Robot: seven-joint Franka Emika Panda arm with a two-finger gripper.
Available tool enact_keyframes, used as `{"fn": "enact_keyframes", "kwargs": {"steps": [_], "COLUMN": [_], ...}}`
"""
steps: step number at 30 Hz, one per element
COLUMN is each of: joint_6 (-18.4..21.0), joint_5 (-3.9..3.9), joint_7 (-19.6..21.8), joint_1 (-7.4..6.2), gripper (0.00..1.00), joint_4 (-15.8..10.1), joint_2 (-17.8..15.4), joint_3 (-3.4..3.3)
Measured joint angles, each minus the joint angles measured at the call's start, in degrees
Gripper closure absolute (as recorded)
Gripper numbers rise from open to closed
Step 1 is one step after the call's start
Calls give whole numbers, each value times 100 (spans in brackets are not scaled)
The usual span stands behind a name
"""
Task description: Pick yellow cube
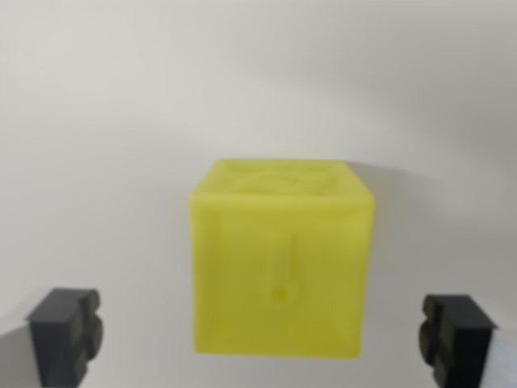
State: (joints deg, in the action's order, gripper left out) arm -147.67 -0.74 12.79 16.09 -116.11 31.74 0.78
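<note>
The yellow cube (281, 263) sits squarely between the jaws, which stand wide apart, one tip either side, neither touching it.

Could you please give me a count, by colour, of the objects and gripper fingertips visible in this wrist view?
Yellow: 1, the yellow cube on the white surface.
Black: 2, the fingertips of the gripper, one at each lower corner, standing wide apart and clear of the cube.
Total: 3.
</note>
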Motion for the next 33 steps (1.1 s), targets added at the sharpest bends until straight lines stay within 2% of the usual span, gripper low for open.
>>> {"fn": "enact_keyframes", "kwargs": {"steps": [22, 33], "joint_6": [-487, -516], "joint_5": [-23, -26], "joint_7": [-118, -131], "joint_1": [44, 46], "gripper": [0, 0], "joint_4": [229, 248], "joint_2": [712, 756], "joint_3": [-1, -1]}}
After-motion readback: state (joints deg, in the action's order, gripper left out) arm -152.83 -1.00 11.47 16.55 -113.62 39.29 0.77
